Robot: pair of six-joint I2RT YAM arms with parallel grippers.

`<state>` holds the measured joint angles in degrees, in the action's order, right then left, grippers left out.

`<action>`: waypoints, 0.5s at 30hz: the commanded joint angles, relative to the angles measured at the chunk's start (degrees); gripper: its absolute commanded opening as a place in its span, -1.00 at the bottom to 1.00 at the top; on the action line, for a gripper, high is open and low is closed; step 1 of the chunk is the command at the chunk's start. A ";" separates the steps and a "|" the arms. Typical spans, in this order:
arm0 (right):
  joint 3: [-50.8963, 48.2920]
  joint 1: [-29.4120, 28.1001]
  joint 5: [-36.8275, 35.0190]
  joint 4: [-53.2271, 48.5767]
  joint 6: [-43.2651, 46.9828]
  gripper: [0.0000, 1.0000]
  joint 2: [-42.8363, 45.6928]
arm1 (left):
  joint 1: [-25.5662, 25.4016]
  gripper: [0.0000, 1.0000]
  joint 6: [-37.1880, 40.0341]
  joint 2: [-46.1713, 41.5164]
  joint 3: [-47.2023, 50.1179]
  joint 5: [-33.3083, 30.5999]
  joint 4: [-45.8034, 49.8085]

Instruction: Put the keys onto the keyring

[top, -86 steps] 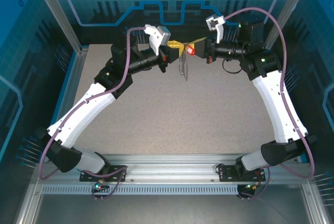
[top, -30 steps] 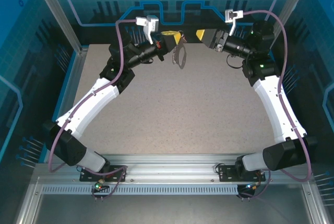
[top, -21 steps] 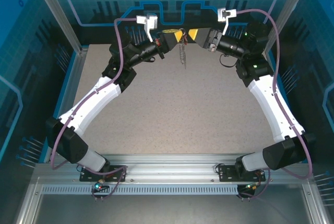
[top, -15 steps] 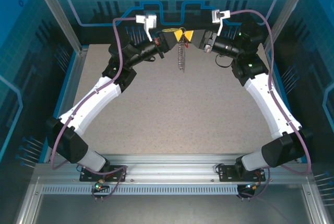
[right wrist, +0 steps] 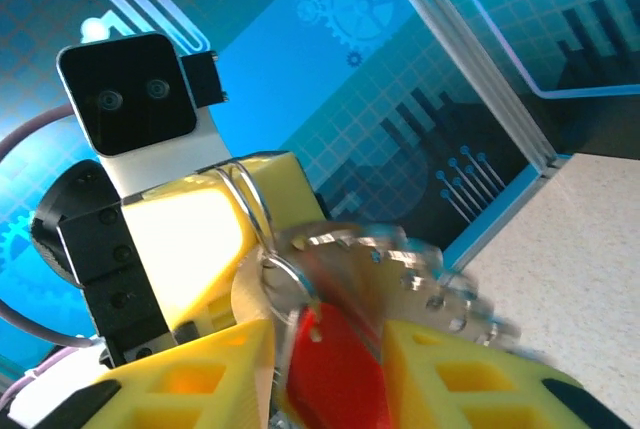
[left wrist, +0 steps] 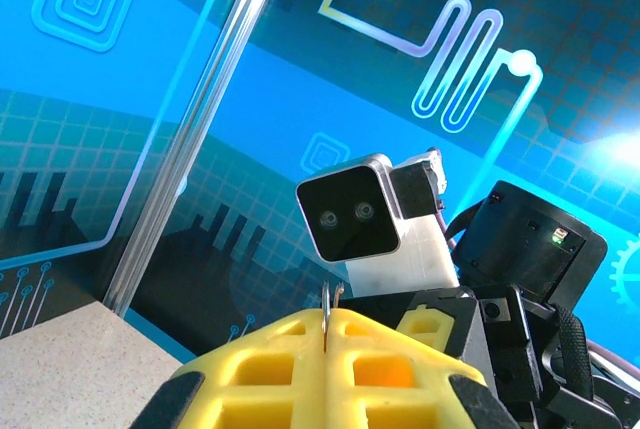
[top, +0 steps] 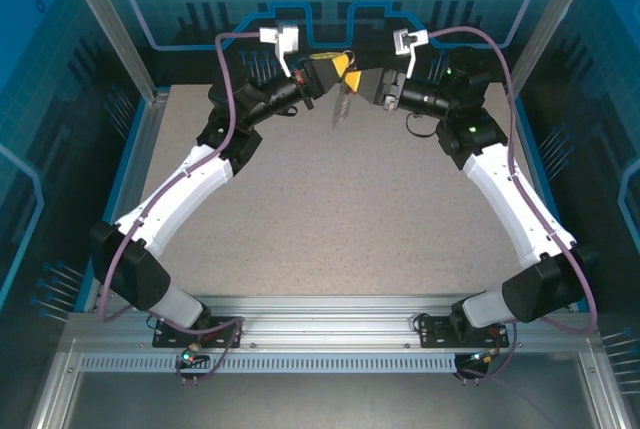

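Yellow left gripper (left wrist: 328,329) pinches keyring (top: 341,107) — red key (right wrist: 325,374) between right gripper (right wrist: 325,349)'s jaws.

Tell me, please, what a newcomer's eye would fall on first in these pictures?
The left gripper and the right gripper meet nearly tip to tip above the far edge of the table, the keyring dangling between them. In the right wrist view, the bright red key sits between that gripper's yellow fingers, beside blurred silvery rings. The left gripper is shut on a thin wire loop of the keyring.
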<state>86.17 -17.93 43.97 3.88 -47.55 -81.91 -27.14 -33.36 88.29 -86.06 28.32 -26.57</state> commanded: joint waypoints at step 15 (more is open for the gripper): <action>9.44 5.79 -1.84 5.98 -5.32 -0.27 -1.92 | 1.03 -1.00 -7.45 3.03 -3.76 3.40 -8.10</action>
<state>92.40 -10.70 42.44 6.92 -51.05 -81.43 -26.39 -38.35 90.96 -87.15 30.15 -30.39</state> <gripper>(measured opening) 0.362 0.052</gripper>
